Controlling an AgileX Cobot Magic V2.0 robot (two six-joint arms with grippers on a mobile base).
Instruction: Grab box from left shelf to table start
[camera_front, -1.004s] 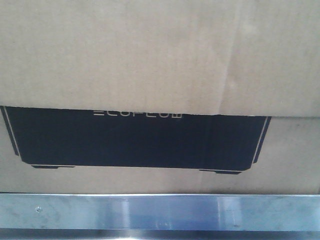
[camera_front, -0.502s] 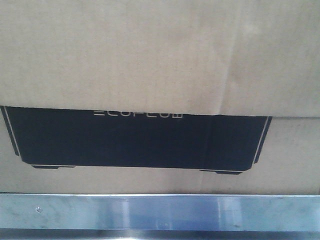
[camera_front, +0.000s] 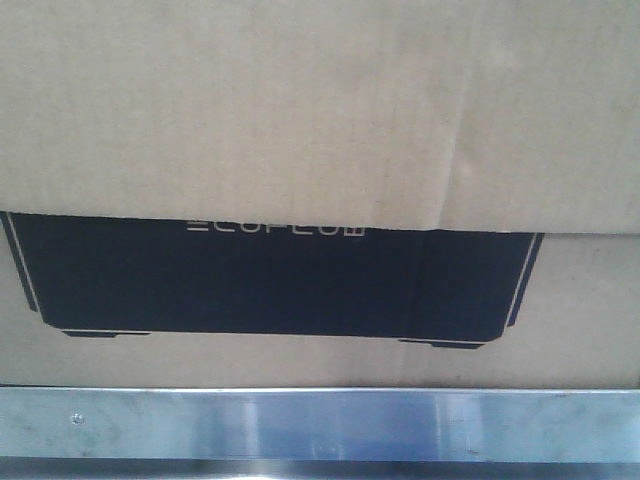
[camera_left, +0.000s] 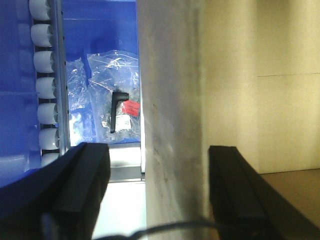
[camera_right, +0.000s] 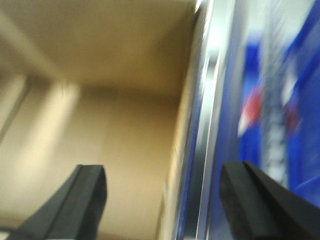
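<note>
Front-facing view: the box (camera_front: 320, 120) sits on the left shelf (camera_front: 320, 425), close behind its silver front rail, not yet lifted

Your left gripper (camera_left: 157, 167) is spread wide, with the carton's pale side edge showing between its two black fingers; your right gripper (camera_right: 165, 185) is spread too, at the opposite side, though that view is blurred. Neither grips anything. For this step, I judge you should press both arms squarely against opposite side walls at matching height, squeeze evenly, then raise the carton clear of the rail before drawing it back, so it does not tip or snag. Beside the carton on the left, past a track of white rollers (camera_left: 42, 90), a blue bin (camera_left: 95, 30) holds a clear plastic bag (camera_left: 100, 75) with a black handle (camera_left: 117, 112) and a red label (camera_left: 131, 107) inside; keep your left fingers out of it
</note>
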